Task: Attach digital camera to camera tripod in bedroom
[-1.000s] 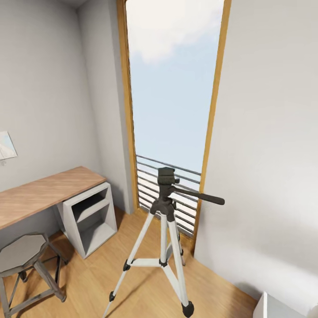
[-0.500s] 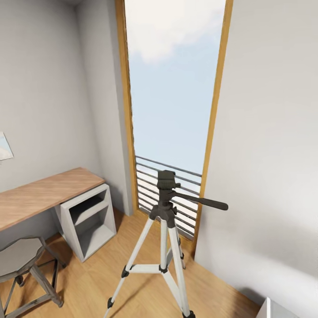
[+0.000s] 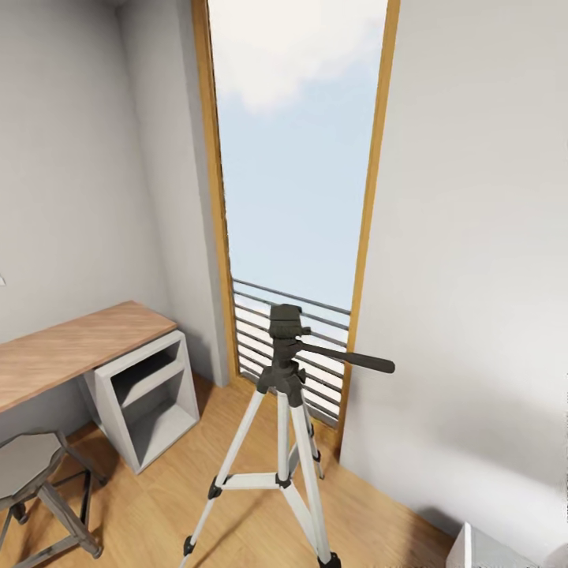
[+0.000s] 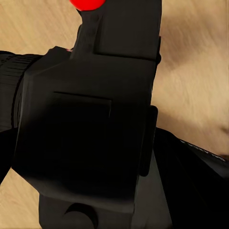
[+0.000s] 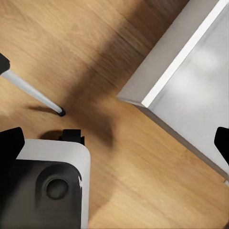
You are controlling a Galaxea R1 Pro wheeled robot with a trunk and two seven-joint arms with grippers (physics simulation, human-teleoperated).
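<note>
1. Head view: the camera tripod [image 3: 282, 442] stands on the wood floor before the tall window [image 3: 296, 158], its pan handle pointing toward the right wall. Against a second ago the whole picture has slid and the tripod sits a little further left; I judge that the robot itself is turning or shifting sideways, not that the tripod moved. The counter [image 3: 71, 351] and stool [image 3: 31, 481] lie to the left
2. Left wrist view: the digital camera [image 4: 90, 129], red dot at its top edge, sits close against the lens, apparently held by the left pincer, ready for mounting
3. Right wrist view: the right pincer's tips stand wide apart, holding nothing, above the floor beside one tripod foot [image 5: 59, 112]
</note>
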